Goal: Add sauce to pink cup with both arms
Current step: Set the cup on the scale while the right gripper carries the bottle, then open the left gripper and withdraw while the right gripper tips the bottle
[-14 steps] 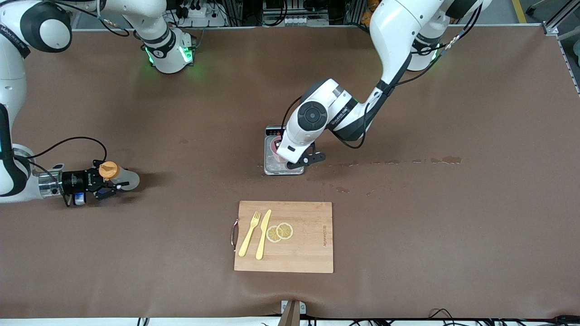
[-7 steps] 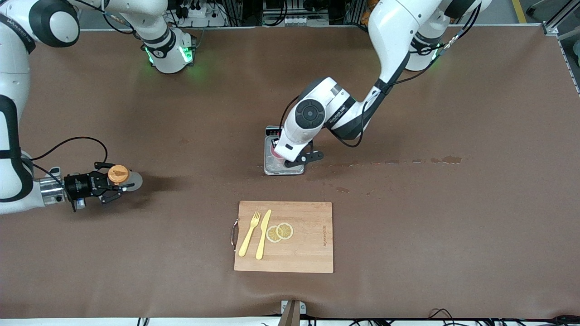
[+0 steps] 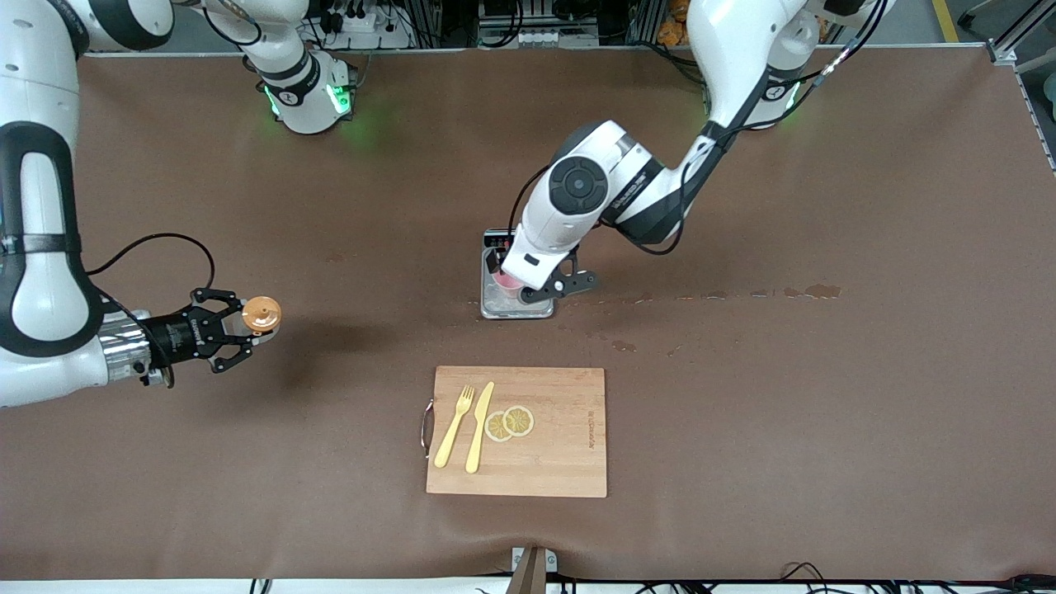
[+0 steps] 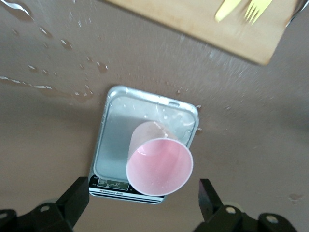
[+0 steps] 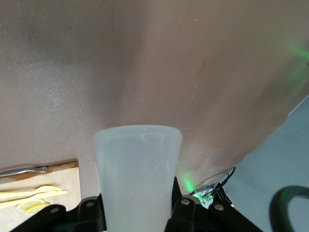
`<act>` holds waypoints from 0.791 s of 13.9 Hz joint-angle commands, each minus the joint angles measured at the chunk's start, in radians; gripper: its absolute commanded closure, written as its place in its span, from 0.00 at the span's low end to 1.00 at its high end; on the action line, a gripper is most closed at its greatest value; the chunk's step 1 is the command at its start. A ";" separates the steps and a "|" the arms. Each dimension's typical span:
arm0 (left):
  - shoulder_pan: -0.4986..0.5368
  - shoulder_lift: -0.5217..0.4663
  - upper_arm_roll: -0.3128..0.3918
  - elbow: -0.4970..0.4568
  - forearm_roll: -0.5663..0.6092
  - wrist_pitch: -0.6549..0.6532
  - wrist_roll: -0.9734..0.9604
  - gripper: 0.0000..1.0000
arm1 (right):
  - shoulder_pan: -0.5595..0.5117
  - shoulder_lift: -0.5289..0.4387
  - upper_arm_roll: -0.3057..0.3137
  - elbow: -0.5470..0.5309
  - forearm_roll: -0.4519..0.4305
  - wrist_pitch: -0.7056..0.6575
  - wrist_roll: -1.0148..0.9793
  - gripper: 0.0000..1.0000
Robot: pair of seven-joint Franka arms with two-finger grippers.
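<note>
Pink cup (image 4: 160,164) sits below spread left hand (image 4: 145,205) fingers, untouched.

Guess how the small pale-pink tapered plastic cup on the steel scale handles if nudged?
Probably tips easily: the small pale-pink tapered plastic cup looks empty and thin-walled, with a rim wider than its base. It may also slide, since the steel scale's plate carries droplets. The open left gripper is above it without touching.
</note>
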 commanded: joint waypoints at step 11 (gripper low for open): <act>0.360 -0.264 -0.002 -0.024 0.084 -0.257 0.438 0.00 | 0.246 -0.084 -0.005 0.065 -0.189 -0.015 0.412 0.70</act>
